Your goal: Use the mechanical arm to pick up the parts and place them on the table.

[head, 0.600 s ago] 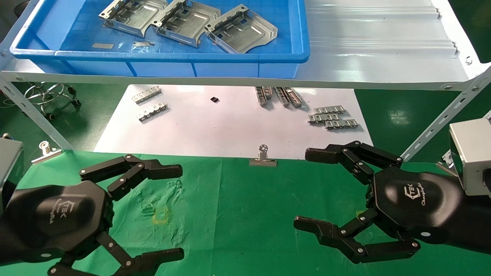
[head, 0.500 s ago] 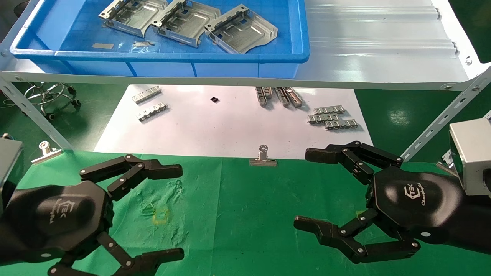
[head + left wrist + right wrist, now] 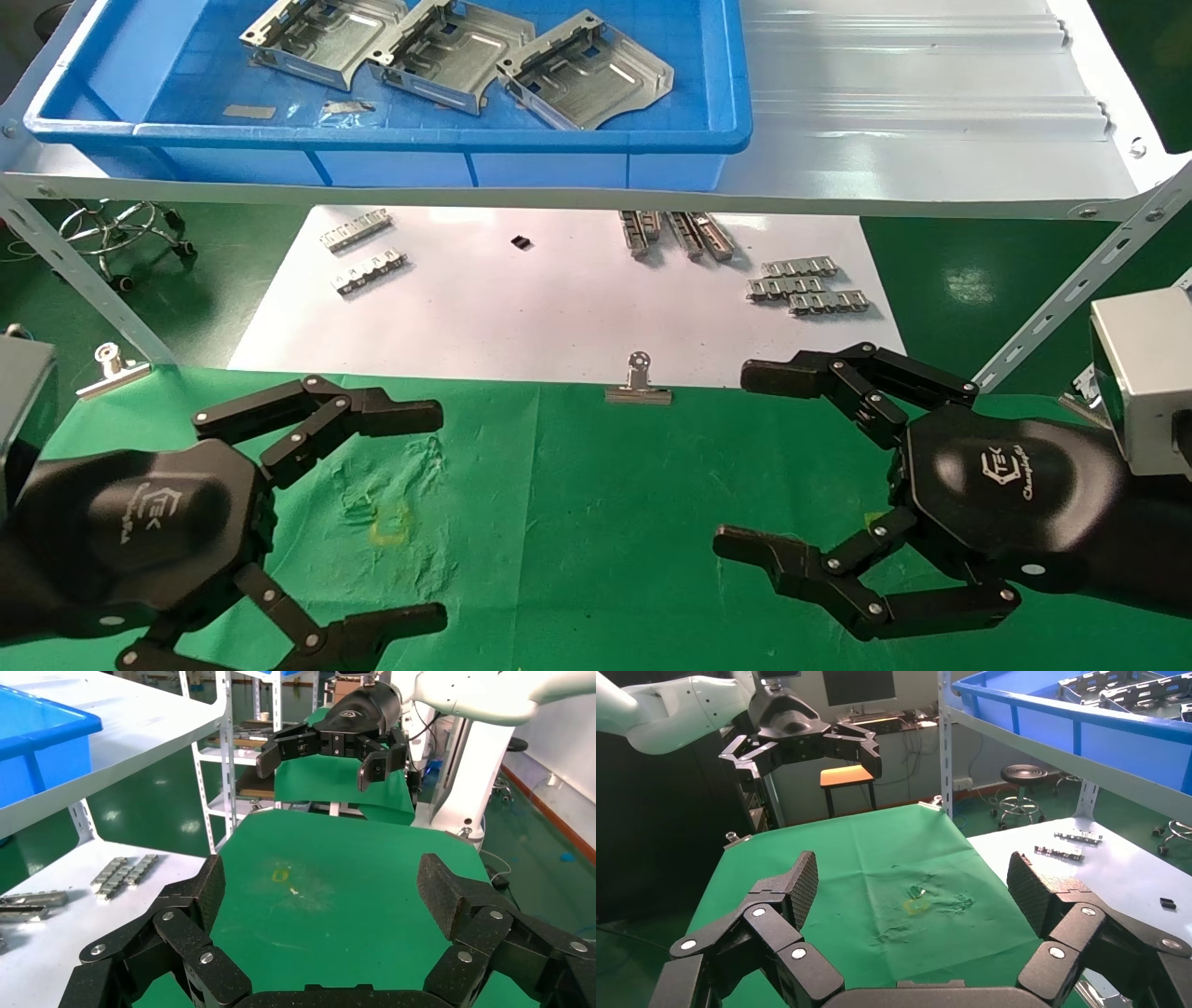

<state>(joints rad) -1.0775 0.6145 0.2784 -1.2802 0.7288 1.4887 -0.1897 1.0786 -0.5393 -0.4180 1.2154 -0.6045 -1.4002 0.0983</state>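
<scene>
Three silver stamped parts (image 3: pixel 321 33) (image 3: pixel 447 51) (image 3: pixel 587 70) lie side by side in a blue bin (image 3: pixel 391 135) on the grey shelf, beyond both hands; their edges also show in the right wrist view (image 3: pixel 1116 685). My left gripper (image 3: pixel 440 515) hovers open and empty over the left of the green table (image 3: pixel 605 522), beside the yellow mark (image 3: pixel 389 527). In its own view it (image 3: pixel 320 885) frames bare cloth. My right gripper (image 3: pixel 731 458) is open and empty over the table's right side; in its own view it (image 3: pixel 912 881) also frames bare cloth.
A white sheet (image 3: pixel 559 317) behind the cloth carries toothed silver strips (image 3: pixel 805 284) and a small black piece (image 3: pixel 521 242). Binder clips (image 3: pixel 639 384) (image 3: pixel 112 368) hold the cloth's far edge. Slanted shelf struts (image 3: pixel 1071 289) (image 3: pixel 84 280) stand at both sides.
</scene>
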